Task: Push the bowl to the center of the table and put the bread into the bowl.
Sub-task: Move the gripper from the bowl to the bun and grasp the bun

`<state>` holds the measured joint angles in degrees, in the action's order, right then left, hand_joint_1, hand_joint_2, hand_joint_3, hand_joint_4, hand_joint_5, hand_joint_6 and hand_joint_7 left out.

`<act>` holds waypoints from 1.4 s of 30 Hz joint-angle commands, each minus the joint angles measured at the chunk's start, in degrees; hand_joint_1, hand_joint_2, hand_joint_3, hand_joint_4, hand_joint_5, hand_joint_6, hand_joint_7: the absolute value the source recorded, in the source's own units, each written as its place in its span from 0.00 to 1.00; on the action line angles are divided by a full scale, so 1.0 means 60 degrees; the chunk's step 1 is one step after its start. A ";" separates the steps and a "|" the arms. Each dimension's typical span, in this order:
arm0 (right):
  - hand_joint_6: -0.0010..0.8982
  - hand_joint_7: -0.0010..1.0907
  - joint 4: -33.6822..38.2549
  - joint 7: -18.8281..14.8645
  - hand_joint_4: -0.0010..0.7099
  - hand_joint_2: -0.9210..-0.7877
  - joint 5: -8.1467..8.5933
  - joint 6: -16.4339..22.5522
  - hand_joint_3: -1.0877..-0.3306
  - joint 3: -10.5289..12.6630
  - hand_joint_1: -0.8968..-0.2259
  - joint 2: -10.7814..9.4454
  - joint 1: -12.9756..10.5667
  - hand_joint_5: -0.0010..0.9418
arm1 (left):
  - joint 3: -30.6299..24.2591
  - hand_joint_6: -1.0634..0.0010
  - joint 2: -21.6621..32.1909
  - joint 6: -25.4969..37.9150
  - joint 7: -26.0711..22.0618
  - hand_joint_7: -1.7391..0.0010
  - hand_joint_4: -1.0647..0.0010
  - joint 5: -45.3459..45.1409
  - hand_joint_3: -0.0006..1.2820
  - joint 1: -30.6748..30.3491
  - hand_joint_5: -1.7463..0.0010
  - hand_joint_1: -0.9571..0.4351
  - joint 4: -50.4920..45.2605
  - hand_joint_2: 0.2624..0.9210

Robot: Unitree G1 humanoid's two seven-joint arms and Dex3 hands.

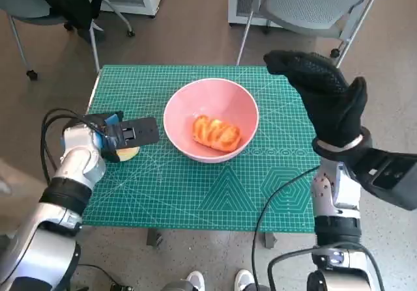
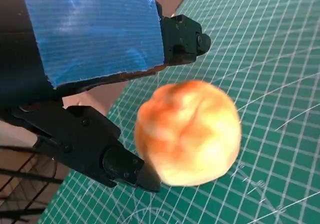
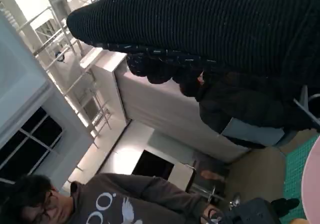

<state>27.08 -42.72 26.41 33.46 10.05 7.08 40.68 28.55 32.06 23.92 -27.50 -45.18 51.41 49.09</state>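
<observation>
The left hand (image 1: 120,137) rests low on the green cutting mat (image 1: 195,193), its fingers around a small round bun (image 1: 128,152). The right hand (image 1: 326,99) is raised above the table's far right corner, holding nothing, fingers loosely apart. The pink bowl (image 1: 210,118) stands near the mat's center with a glazed bread (image 1: 215,133) inside it.

From the left wrist, the bun (image 2: 187,133) lies on the mat (image 2: 280,58) between the black fingers (image 2: 120,164).

From the right wrist, the glove (image 3: 210,28) is seen, and a person in a grey sweatshirt (image 3: 130,199) with unreadable white letters.
</observation>
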 commanded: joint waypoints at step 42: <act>0.00 0.30 -0.0376 0.0271 0.11 0.00 -0.0262 -0.0227 0.36 -0.0025 0.28 0.0325 -0.0492 0.00 | 0.0567 0.93 -0.1254 -0.1237 0.1034 1.00 1.00 0.0137 0.00 0.1413 1.00 0.48 0.3741 0.62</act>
<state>24.75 -41.34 25.49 32.69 10.01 8.71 39.26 31.55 25.15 17.37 -21.91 -44.72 58.58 69.91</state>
